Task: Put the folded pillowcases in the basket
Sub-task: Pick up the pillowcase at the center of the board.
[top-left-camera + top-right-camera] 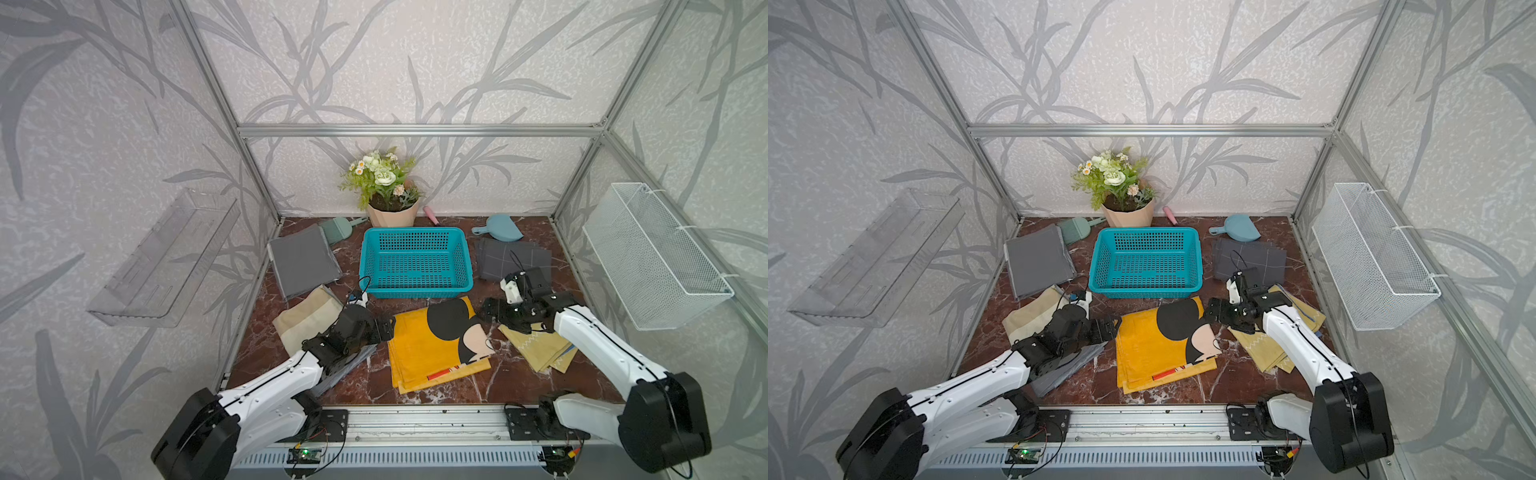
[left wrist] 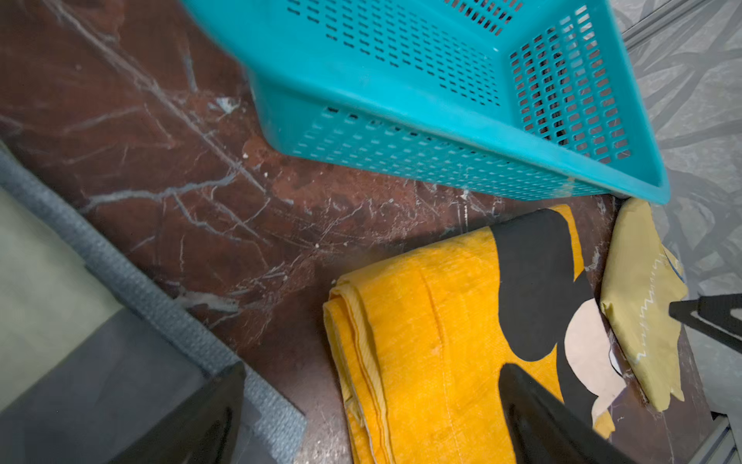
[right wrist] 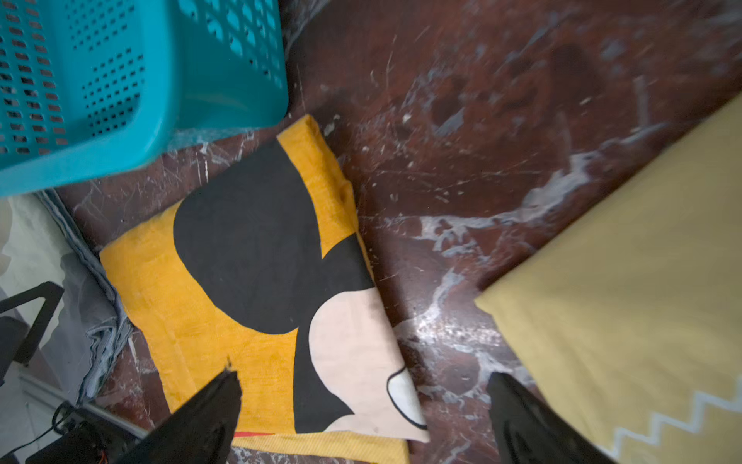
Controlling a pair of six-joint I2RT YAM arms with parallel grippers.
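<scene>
Position of the task item: the pillowcase (image 1: 436,345) is folded, yellow-orange with a black-and-cream cartoon print, and lies flat on the red marbled bench (image 1: 365,386), outside the basket (image 1: 419,291). Its far corner sits just beside the basket's front wall. The basket, turquoise and perforated, stands upright at mid-bench, on the far side of the pillowcase from me.

My left pincer (image 1: 388,328) is released, jaws wide, with nothing between them. It is at the pillowcase's left edge, near the far corner. In the left wrist view it straddles that edge, one side over the yellow fabric, the other over a grey woven cloth (image 2: 160,313). I cannot confirm contact with the fabric.

My right pincer (image 1: 490,311) is likewise released and empty, at the pillowcase's right far corner. In the right wrist view one side is over the print, the other over bare bench next to a mustard cloth (image 3: 622,301) with a white zigzag line.

Also noted: a plain grey cloth (image 1: 303,259) left of the basket, a dark checked cloth (image 1: 513,257) right of it, potted flowers (image 1: 390,195) behind it.
</scene>
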